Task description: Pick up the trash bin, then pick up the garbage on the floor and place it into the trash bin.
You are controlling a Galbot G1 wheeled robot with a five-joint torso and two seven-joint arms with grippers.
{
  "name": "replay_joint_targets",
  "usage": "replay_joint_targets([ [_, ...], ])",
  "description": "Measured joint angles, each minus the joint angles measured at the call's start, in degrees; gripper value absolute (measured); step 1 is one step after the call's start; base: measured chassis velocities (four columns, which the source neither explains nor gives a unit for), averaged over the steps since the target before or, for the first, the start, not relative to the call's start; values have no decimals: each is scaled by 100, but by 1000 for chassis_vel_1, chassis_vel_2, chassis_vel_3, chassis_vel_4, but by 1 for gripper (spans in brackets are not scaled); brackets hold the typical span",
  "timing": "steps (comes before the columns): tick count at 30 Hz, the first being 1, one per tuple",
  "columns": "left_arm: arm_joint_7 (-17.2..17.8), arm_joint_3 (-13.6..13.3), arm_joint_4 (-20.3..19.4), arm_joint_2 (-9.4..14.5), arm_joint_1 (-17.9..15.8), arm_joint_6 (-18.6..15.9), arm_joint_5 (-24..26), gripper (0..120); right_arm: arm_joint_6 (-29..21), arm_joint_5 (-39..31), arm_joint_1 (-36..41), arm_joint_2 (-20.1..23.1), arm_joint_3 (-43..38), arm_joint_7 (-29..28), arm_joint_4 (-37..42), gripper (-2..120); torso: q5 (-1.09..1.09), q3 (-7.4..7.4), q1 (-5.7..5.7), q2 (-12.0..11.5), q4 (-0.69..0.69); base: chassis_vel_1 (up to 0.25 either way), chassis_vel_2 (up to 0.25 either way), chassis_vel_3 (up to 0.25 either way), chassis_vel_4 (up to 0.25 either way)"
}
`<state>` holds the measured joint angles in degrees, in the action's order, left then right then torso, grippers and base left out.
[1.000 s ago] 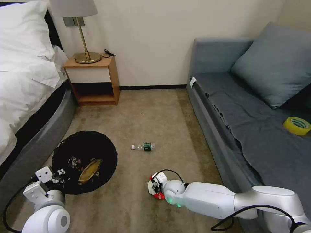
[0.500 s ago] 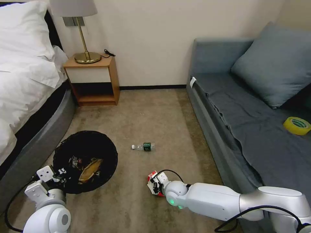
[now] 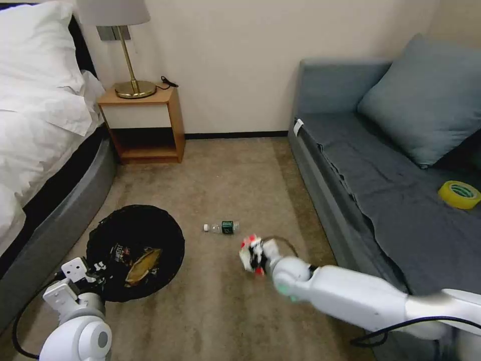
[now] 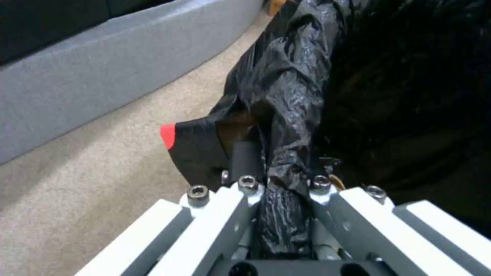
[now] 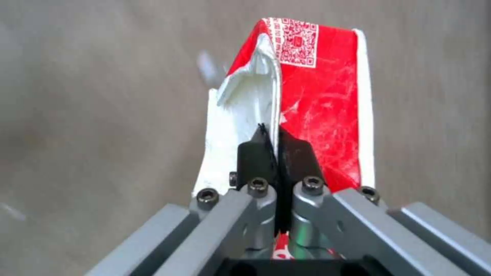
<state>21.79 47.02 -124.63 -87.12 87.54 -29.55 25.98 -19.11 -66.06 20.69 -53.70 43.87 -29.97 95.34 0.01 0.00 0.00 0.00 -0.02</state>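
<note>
Right gripper [image 3: 253, 255]: pinching the red-and-white glossy packet [image 5: 312, 103] by its lower edge, black pads pressed together on it; hanging above the tan carpet [image 3: 225, 311], between the bottle and the sofa front.
Left gripper [image 4: 279, 168]: clamping the crinkled rim of the round bin lined with a black plastic bag [image 3: 135, 250], fingers closed on the folded bag edge; sitting at the bin's near side, low on the robot's left.
Inside the bin: lying there are a dark brown-gold snack wrapper [image 3: 119, 251] and a crumpled tan paper [image 3: 143, 260].
Small clear bottle with green label [image 3: 222, 227]: lying on its side on the carpet, just beyond the raised packet and apart from it.
Edges: grey curved bed base [image 3: 60, 210] running close beside the bin on the left; grey-blue fabric sofa [image 3: 381, 190] bounding the right.
Open room: bare carpet stretching between bin and packet, and beyond the bottle toward the wooden nightstand [image 3: 143, 123].
Yellow tape roll [image 3: 459, 194]: resting on the sofa seat, well apart from the grippers.
Changing since a second ago: packet rising off the carpet, moving farther out and a little rightward, possibly swinging, the arm being blurred; bin drifting slightly right.
</note>
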Motion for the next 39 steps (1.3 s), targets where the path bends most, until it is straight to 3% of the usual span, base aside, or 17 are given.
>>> replay_joint_targets([
  [3,3,-51,1,7,-4,-32,12,3,-55,-289,-139,-22,-513,-195,896,0,-1,0,0,1,1,0,0,0,0],
  [11,10,-155,9,2,-8,-115,34,3,121,-658,-634,-483,-561,-340,1543,0,-3,0,0,1,1,0,0,0,0],
  [12,3,-186,5,-14,-9,-146,38,3,191,-763,-723,-785,-427,-396,1634,0,-1,0,0,1,5,0,0,0,0],
  [14,18,-185,2,-20,-7,-159,38,3,214,-797,-764,-936,-333,-457,1640,0,-3,-1,0,1,0,0,0,0,0],
  [18,20,-208,-58,-68,4,-192,36,3,294,-743,-814,-1857,323,-601,1397,0,-4,0,-1,2,5,0,0,0,0],
  [27,24,-198,-124,-88,36,-194,35,3,277,-382,-760,-2237,998,-714,825,0,-2,0,0,1,2,0,0,0,0],
  [29,24,-198,-131,-88,37,-194,36,3,268,-357,-759,-2248,1014,-714,789,3,-2,0,0,1,2,0,0,0,0],
  [39,24,-195,-152,-60,5,-196,63,3,249,-53,-820,-2127,1051,-674,708,39,-1,0,0,1,2,0,0,0,0],
])
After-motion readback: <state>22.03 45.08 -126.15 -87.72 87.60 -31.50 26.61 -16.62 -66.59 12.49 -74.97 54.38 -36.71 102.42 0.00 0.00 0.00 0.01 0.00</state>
